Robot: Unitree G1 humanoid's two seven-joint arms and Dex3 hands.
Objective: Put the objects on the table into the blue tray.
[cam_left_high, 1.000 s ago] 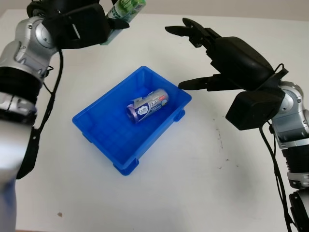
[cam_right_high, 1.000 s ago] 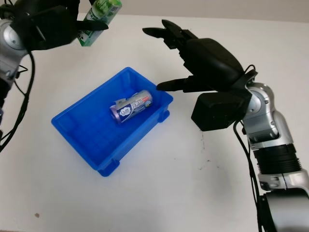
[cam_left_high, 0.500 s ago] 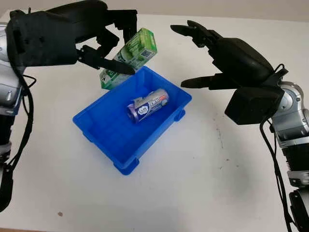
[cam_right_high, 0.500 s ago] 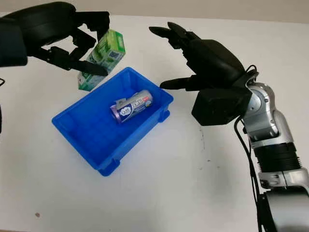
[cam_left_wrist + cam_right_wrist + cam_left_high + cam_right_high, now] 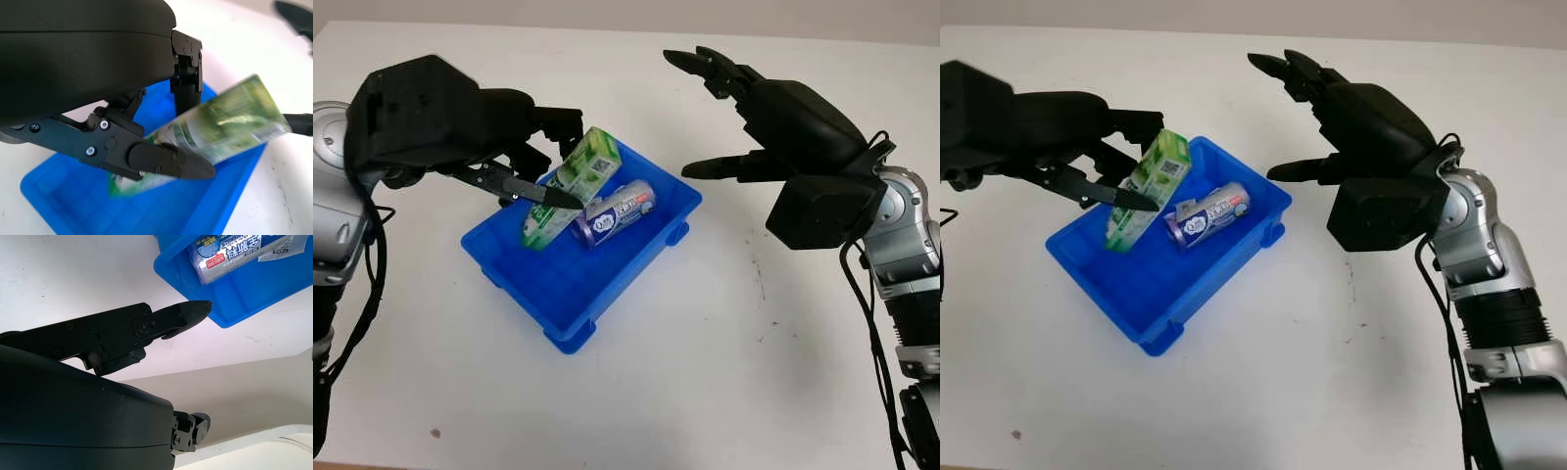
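**Carton now over the tray, release pending**

Left hand [image 5: 524, 166] clamped on green carton [image 5: 566, 186], fingers [image 5: 166, 161] wrapped across its side. Carried in from beyond the far-left corner of blue tray [image 5: 529, 269] a second ago, and from above the tray's far rim half a second ago. Now tilted, lower end dipping inside the tray walls on the left half, upper end leaning toward the far rim. Contact with the tray floor: cannot tell.

Purple-and-white roll of plastic bags lying on its side inside the tray, just right of the carton, unmoved throughout. Touching the carton or not: cannot tell.

Right hand [image 5: 773, 117] open, holding nothing, raised beyond the tray's right corner, barely shifted.

Judgement: transport done, placement nearly so. Only the letting-go remains. Likely to topple flat beside the roll on release. Table [image 5: 724, 372] around the tray bare of further objects in the head views, so probably the last item.
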